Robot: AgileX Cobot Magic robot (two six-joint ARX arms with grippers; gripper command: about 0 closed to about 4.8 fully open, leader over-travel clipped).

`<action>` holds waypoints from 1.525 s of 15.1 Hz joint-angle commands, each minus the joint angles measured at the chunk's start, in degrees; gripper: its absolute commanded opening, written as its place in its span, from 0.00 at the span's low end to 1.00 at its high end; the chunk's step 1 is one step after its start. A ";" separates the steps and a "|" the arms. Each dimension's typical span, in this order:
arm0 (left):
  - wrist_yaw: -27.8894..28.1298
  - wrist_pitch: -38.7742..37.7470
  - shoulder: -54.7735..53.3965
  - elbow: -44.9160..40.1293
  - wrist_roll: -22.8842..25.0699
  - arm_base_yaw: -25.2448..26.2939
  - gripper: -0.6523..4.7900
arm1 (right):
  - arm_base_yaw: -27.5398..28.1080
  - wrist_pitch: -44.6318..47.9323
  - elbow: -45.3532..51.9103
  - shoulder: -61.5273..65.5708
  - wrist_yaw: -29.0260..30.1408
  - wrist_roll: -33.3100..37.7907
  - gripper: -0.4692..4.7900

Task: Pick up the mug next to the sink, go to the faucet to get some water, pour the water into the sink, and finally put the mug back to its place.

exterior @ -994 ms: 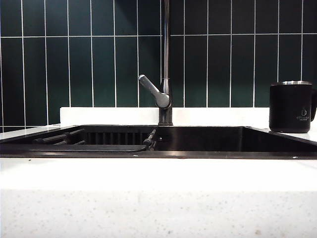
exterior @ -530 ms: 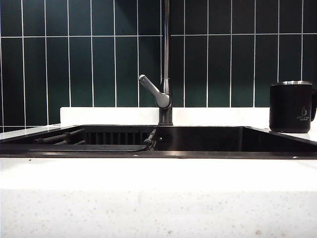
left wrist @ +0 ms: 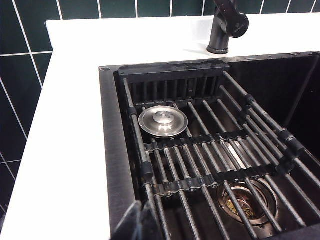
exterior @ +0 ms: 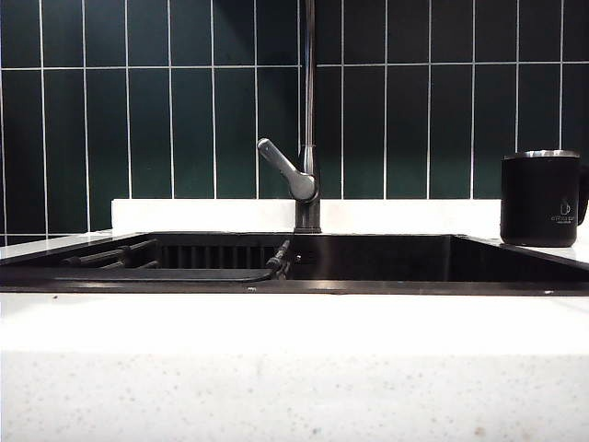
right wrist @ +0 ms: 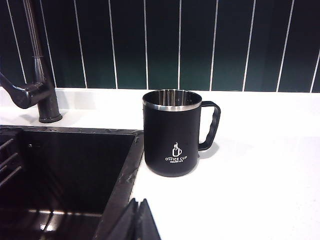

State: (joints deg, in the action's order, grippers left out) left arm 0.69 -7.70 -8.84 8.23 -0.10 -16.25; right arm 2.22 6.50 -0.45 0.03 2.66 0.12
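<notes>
On the white counter (exterior: 276, 322) at the right-hand end of the sink (exterior: 368, 276), the mug (exterior: 539, 198) stands upright in the exterior view, just beside the basin's right edge, while the faucet (exterior: 309, 120) rises from the back edge near the middle with its lever angled left; neither arm shows here, and nothing differs from the pictures of a second ago, so the task has not really begun. In the left wrist view the left gripper (left wrist: 141, 225) hangs over the basin's near left corner above the slatted rack (left wrist: 210, 150), its dark fingers pressed together and empty. In the right wrist view the right gripper (right wrist: 136, 222) sits at the counter's near edge by the sink's right rim, fingers likewise closed on nothing, with the mug in front of it, handle turned away from the basin. By my judgement the first step, opening and reaching for the mug, is still to come.
</notes>
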 commanded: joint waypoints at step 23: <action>6.16 3.82 8.09 -7.82 -0.33 0.74 0.11 | 0.04 0.57 -0.17 -0.17 0.00 -0.15 0.08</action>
State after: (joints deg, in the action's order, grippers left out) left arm 6.70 -5.04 -1.13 0.16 -0.12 -15.92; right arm 2.28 6.50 -0.45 0.03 2.68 0.12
